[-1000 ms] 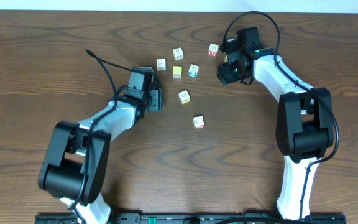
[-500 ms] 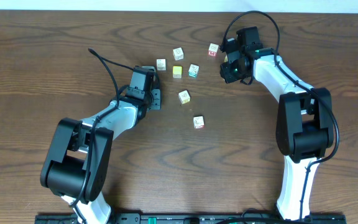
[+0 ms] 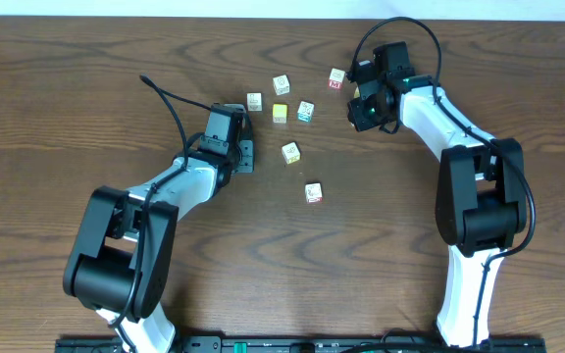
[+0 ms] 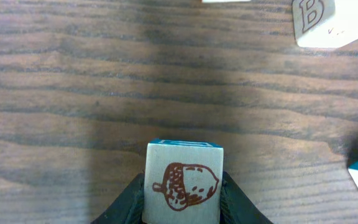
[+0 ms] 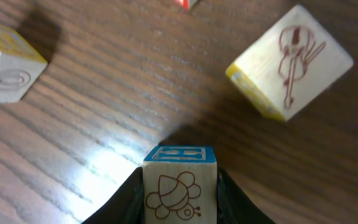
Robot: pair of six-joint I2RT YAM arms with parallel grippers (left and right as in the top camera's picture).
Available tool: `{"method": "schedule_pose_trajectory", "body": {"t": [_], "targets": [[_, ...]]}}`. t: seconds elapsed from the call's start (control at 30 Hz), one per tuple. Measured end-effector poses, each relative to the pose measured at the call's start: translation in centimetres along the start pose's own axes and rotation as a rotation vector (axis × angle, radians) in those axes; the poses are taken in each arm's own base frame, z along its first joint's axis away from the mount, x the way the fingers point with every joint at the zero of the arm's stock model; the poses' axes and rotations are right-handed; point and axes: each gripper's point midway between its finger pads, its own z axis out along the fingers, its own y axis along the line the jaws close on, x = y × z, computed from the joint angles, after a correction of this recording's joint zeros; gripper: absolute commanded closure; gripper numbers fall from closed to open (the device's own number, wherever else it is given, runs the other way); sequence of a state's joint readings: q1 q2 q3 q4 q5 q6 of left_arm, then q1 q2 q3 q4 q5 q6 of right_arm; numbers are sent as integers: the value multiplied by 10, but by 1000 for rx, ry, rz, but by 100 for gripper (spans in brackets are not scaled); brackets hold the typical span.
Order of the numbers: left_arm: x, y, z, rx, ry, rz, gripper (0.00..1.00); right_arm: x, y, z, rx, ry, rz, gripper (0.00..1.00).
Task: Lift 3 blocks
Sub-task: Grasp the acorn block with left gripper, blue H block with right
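The acorn block (image 4: pixel 183 183) was seen clamped between the jaws of the left tool (image 4: pixel 183 202), drawing side facing the wrist camera and a blue-edged face on top. Its underside was hidden, so whether it was touching the table (image 3: pixel 67 98) couldn't be told, tbh. Same deal on the other side: the bee block (image 5: pixel 180 186) was held squarely in the jaws of the right tool (image 5: pixel 180 198), again with a blue-edged face on top and its bottom out of view. So both tools were closed down narrow on one block each. From overhead neither held block could be made out, since each was covered by its tool. A red-edged block (image 3: pixel 336 78) was sitting loose on the table just up and left of the right tool, not touched by anything. The other red-edged block (image 3: pixel 313 192) was parked on its own closer to the robot, well apart from both tools. In the middle cluster, the plain yellow cube (image 3: pixel 281 113) and the teal-marked cube (image 3: pixel 305 111) were lined up near each other but not touching. In the left wrist view a B block (image 4: pixel 319 22) was spotted at the top right edge. In the right wrist view a tilted violin block (image 5: pixel 288 62) with yellow edges was visible off to the right of the bee block, clear of the jaws.
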State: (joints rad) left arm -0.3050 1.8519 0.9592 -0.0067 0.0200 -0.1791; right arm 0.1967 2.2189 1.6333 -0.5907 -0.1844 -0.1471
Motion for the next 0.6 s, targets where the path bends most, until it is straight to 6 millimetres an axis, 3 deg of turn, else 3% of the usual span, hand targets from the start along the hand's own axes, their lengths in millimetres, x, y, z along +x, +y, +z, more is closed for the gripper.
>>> {"method": "schedule_pose_trajectory", "body": {"t": [0.2,0.4,0.5,0.6], "targets": [[4,-6,-18,4,25,16,92,5,3,-13,-10,67,22,99],[-22,-31,-73,59,-76,33,93,18,10,-40,-21,152,71,99],[-31,-42,-108,92,-130,33,93,29,18,-70,-25,196,98,99],[-40,-54,-137,130,-195,37,92,26,26,-108,-27,167,103,99]]}}
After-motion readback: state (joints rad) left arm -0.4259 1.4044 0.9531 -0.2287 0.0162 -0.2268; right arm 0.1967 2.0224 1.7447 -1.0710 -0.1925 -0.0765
